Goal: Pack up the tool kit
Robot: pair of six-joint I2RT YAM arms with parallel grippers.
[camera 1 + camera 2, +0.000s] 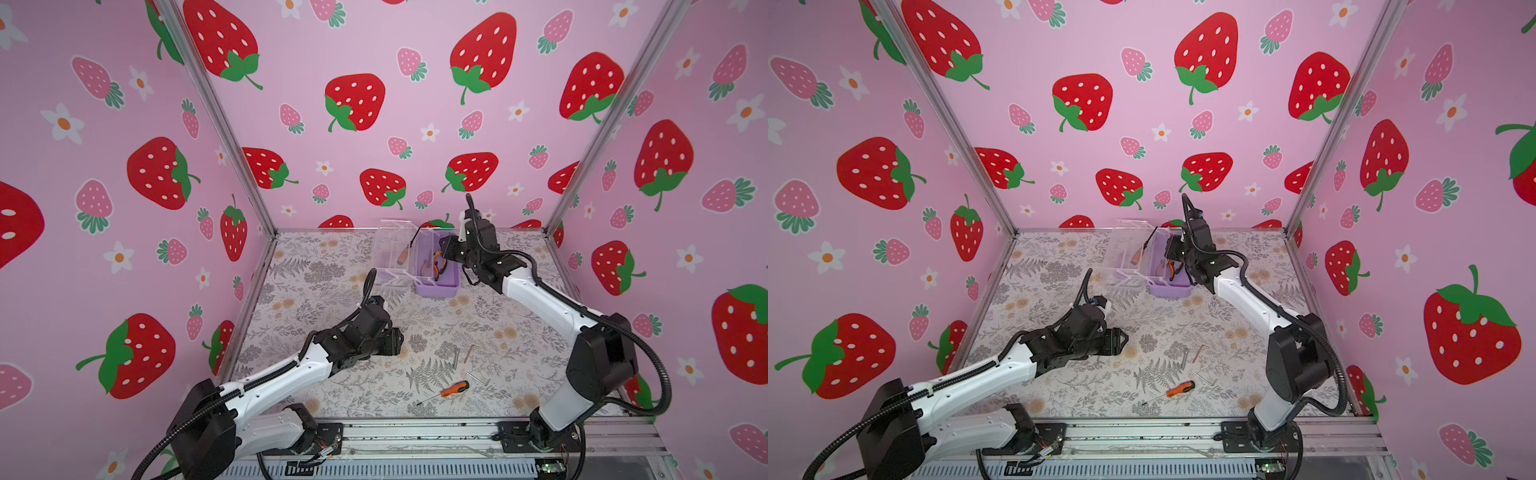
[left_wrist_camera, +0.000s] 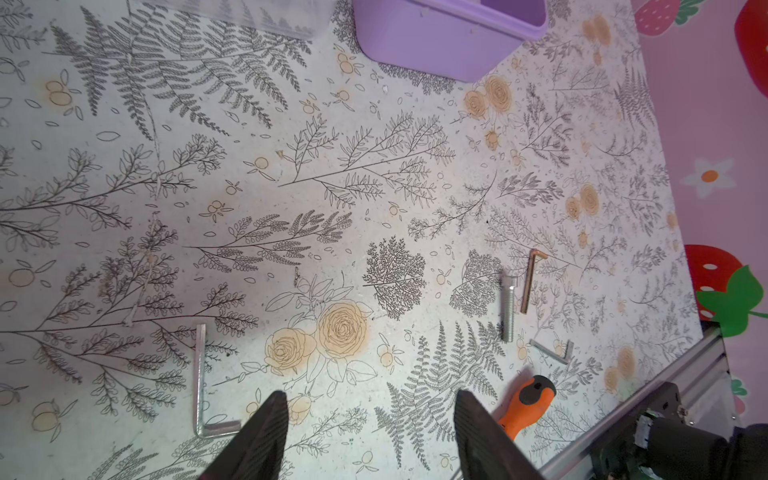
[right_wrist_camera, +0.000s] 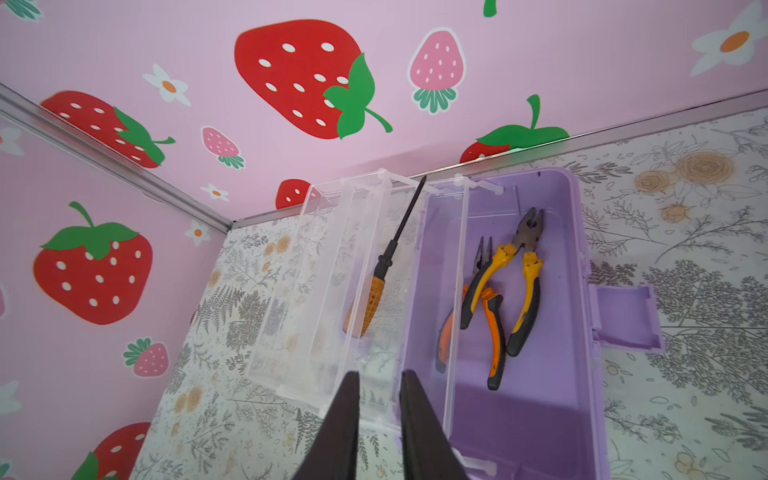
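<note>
- Pink walls (image 1: pixel 374 104) printed with red strawberries and white flowers close in three sides, with aluminium posts (image 1: pixel 220 124) at the far corners.
- Below me lies a pale table (image 1: pixel 332 270), drawn all over with grey ferns and tan roses.
- At 12 o'clock on it, close to the back wall, stands the lilac box (image 1: pixel 440 286). It is open, with its clear lid (image 1: pixel 390 249) swung out toward 9 o'clock.
- Two pliers (image 3: pixel 519 282) lie inside the box, and one orange-handled screwdriver (image 3: pixel 370 299) lies in the lid.
- Toward 6 o'clock a second screwdriver (image 1: pixel 455 388) lies loose on the table. A bolt (image 2: pixel 508 307) and bent hex keys (image 2: pixel 552 351) lie near it, at about 5 o'clock.
- My left gripper (image 2: pixel 370 428) hangs near the table's middle, jaws spread wide, nothing between them.
- My right gripper (image 3: pixel 380 415) is over the seam where lid meets box, jaws drawn close with a slim gap. Whether they pinch the clear plastic I cannot tell.
</note>
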